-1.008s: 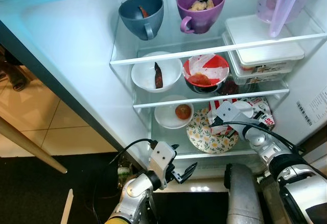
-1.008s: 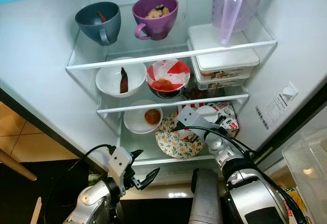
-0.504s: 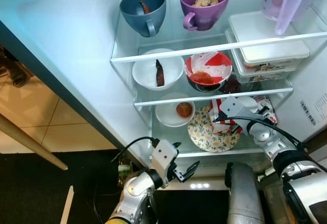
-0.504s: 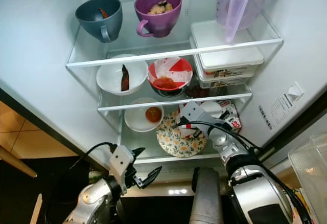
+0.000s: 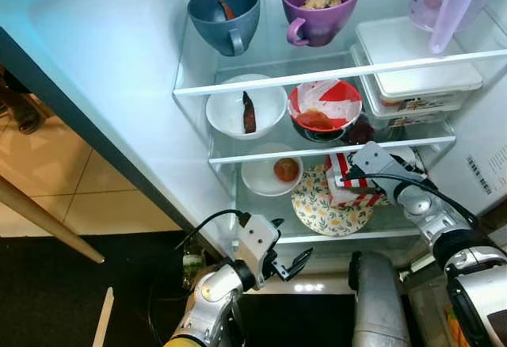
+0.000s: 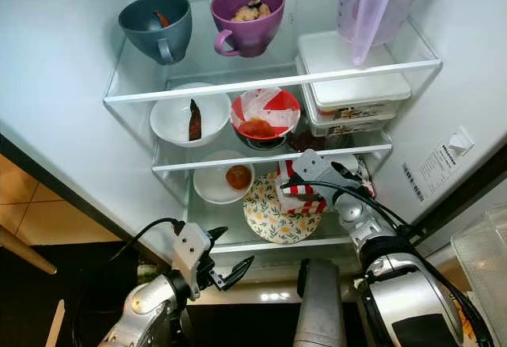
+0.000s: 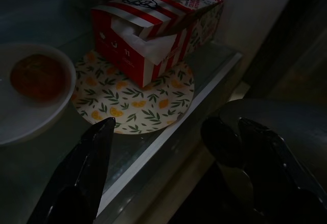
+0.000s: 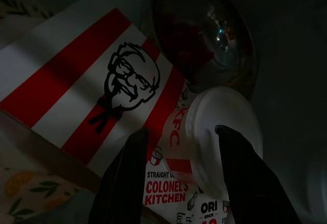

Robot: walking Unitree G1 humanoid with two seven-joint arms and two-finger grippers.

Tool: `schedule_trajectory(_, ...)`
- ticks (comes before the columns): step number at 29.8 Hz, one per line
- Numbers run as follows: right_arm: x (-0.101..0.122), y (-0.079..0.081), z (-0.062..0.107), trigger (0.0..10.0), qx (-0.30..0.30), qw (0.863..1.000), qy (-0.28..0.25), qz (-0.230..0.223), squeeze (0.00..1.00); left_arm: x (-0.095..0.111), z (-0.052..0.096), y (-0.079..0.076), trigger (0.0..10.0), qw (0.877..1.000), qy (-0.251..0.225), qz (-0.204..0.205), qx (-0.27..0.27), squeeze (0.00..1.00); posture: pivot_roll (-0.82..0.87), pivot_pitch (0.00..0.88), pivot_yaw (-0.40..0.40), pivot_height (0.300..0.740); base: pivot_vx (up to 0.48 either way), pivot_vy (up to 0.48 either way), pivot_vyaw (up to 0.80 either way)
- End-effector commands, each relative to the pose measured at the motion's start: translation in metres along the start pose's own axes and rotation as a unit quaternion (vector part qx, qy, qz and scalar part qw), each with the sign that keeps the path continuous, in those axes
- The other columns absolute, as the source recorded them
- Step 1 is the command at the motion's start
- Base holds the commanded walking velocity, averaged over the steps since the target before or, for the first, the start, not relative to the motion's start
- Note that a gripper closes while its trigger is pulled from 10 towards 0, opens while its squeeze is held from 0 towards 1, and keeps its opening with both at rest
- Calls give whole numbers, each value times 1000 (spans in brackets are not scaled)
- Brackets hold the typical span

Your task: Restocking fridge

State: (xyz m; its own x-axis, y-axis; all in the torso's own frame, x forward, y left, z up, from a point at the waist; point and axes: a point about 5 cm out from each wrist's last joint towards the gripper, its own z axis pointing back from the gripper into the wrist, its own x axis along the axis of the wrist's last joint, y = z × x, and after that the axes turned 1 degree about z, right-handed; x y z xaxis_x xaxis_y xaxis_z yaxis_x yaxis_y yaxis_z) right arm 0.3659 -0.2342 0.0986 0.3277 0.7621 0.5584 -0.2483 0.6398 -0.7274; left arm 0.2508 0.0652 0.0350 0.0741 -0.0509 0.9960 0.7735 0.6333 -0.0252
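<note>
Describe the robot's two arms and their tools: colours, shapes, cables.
Both arms are silver metal with rounded, jointed segments. Each ends in a boxy pale grey wrist block carrying a tool of two long, tapered black fingers: the left tool and the right tool. A black cable loops from each wrist block back along its arm. The left arm has a yellow patch near its base.

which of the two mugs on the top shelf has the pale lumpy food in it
The purple mug, right of the blue-grey mug. It holds pale lumps of food with a dark bit on top, whereas the blue-grey one holds only a thin reddish-brown piece.
</note>
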Motion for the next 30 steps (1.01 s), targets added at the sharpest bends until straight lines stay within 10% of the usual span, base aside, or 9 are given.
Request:
schedule_trajectory(1,4,1,0,10000,7,1000,-11,-10,0,-8,5,0,10000,1000,15,17,9,0,-29,240,127,480,0,0,0)
schedule_trajectory(19,17,-12,10,10000,111,985,-123,-53,0,-16,10,4,10000,999,34,18,12,0,-49,204,118,480,0,0,0)
schedule_trajectory(30,8,-4,32,10000,218,950,-201,-98,0,-35,20,6,10000,997,72,33,25,0,-68,170,121,480,0,0,0)
